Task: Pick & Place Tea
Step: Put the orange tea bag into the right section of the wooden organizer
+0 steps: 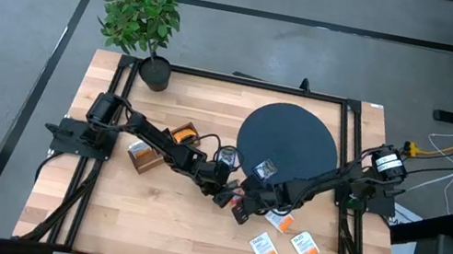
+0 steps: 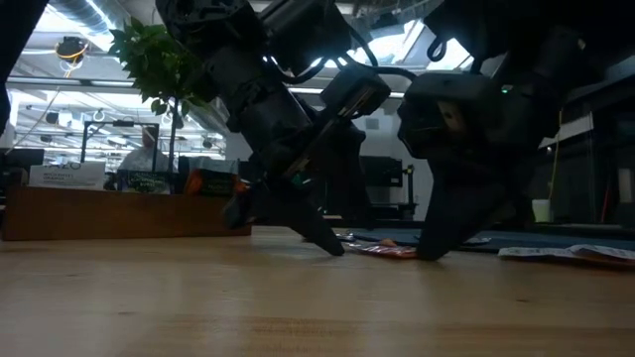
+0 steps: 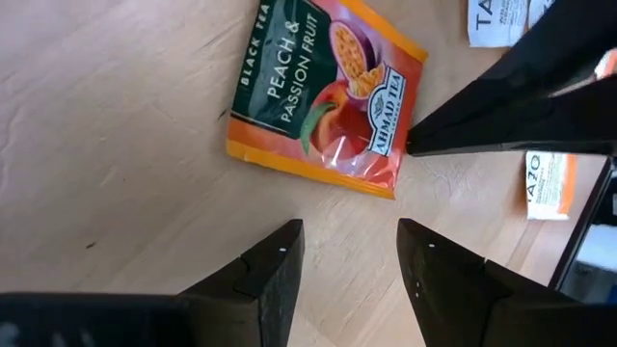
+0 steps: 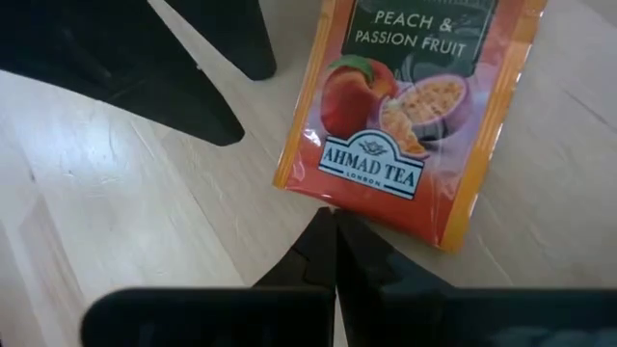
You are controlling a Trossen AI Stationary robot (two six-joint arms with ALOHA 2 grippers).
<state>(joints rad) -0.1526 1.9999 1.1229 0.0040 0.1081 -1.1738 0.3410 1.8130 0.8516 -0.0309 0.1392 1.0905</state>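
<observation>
Presently my left end effector [image 3: 347, 260], fingers apart, faces the red-orange sachet [image 3: 328, 92]; my closed right end effector [image 4: 335, 241] touches its six-o'clock edge, risking collision or sliding.

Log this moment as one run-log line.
left gripper: open, facing peach and passion fruit tea sachet | right gripper: shut, tip at sachet edge | sachet: flat on table, unheld

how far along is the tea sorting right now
Early on, it seems. A few sachets already sit in the wooden box. In hand: both grippers are down at the red peach sachet; the left gripper is open just short of it, the right gripper is shut with its tip at the sachet's edge. Left: white-orange sachets on the table.
</observation>
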